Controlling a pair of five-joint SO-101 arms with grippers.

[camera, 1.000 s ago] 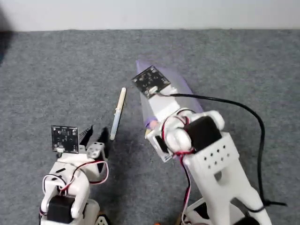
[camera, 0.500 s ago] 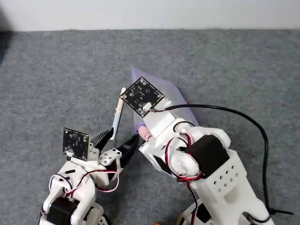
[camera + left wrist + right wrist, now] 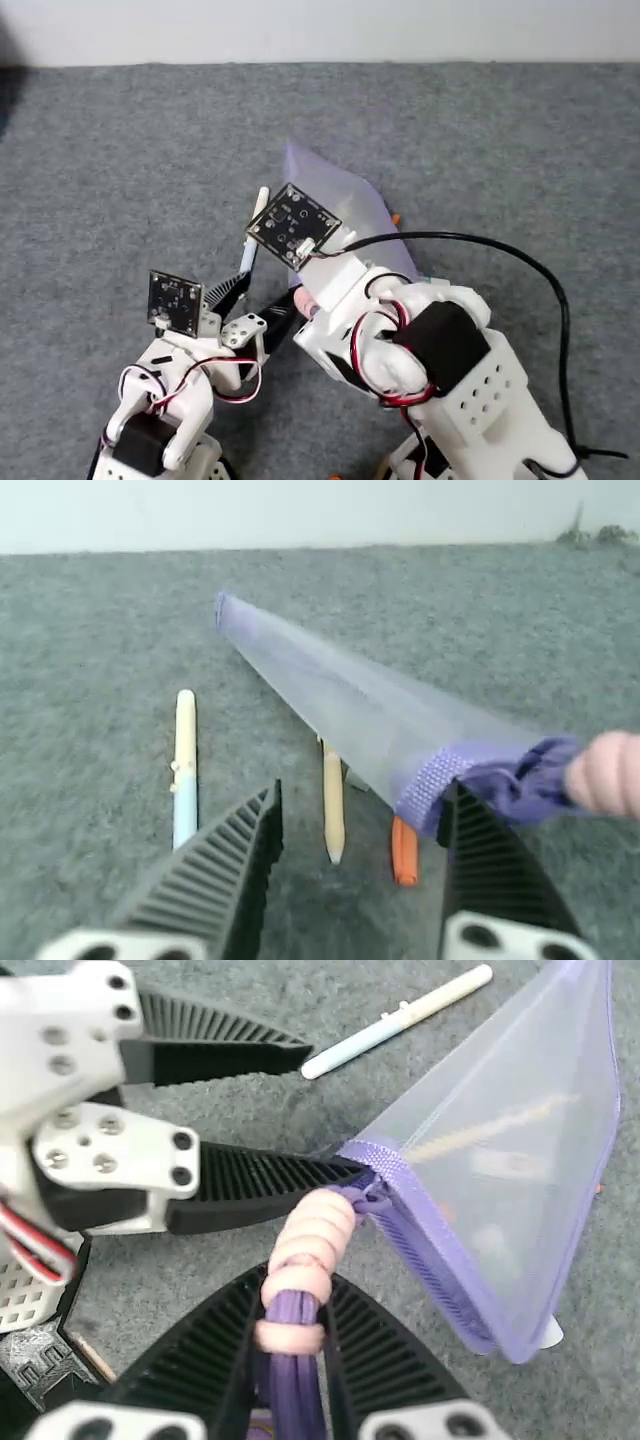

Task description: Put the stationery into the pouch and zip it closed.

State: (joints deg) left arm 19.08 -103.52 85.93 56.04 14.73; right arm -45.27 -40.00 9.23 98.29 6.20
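**A:** From above, where does everything sit?

**B:** The pouch (image 3: 345, 190) is held up off the grey carpet (image 3: 120, 150) at its near end, partly under the right arm. The pen (image 3: 256, 222) lies just beside it on the left arm's side, its long axis pointing away from the arms. The left gripper (image 3: 268, 292) sits just short of the pen's near end, so the left arm is the nearer one.

**A:** And the left wrist camera?

**B:** Its jaws stand apart with nothing between them. The pouch (image 3: 340, 695) runs lengthwise away from it, and its webbing corner is raised and sits just inside one finger. A pencil (image 3: 333, 805) and an orange stick (image 3: 404, 850) lie on the carpet at the pouch's lower edge (outside it, as far as I can judge). The pen lies beyond the other finger.

**A:** The right wrist camera?

**B:** The right gripper (image 3: 298, 1295) is clamped on the pull strap (image 3: 305, 1235), the pink-beaded purple cord at the zip's end. One left finger touches that same corner. I can't tell whether the zip is open.

**A:** What does the next move turn on?

**B:** Probably on the left gripper bracing that corner. The corner hugs one finger and is not centred, so the gripper should shift towards it before closing. The zip follows the pouch's near edge, so the pull would run along that line.
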